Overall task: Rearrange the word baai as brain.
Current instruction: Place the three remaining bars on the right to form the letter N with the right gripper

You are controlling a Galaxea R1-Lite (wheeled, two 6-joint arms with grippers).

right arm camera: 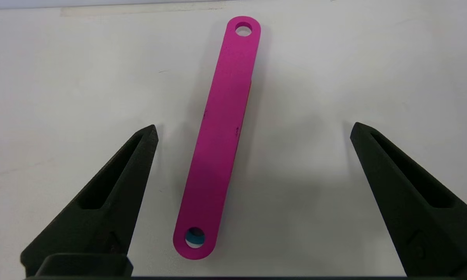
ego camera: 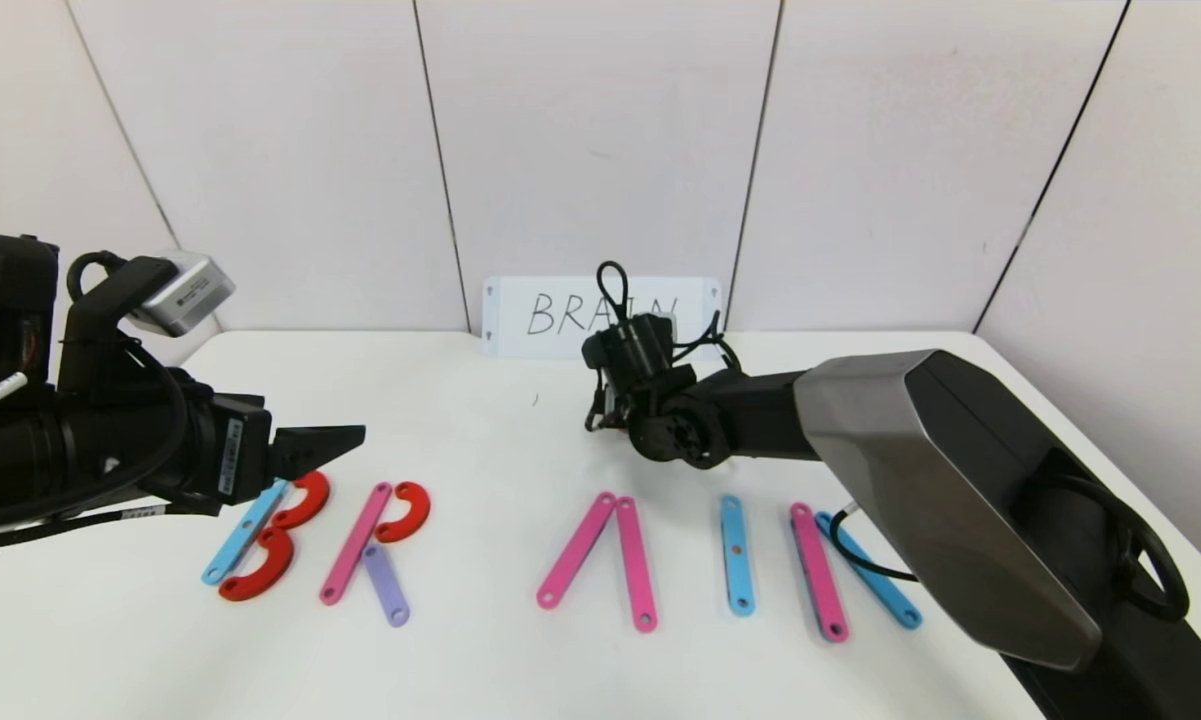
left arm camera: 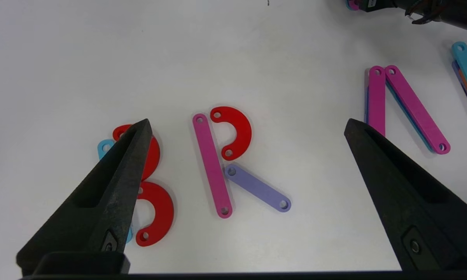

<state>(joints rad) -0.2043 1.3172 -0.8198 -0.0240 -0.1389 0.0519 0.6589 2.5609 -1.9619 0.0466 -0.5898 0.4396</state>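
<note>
Right hand (right arm camera: 252, 130), fingers spread wide, hovers above flat pink holed strip (right arm camera: 217, 136); a careless closing could shift the blue strip (right arm camera: 195, 236) beneath.

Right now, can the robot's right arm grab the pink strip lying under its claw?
Probably yes. The right gripper hangs open with one finger on each side of the pink strip, and nothing lies between them. The strip is flat on the white table, with something blue under one end, so pinching it may be fiddly.
</note>
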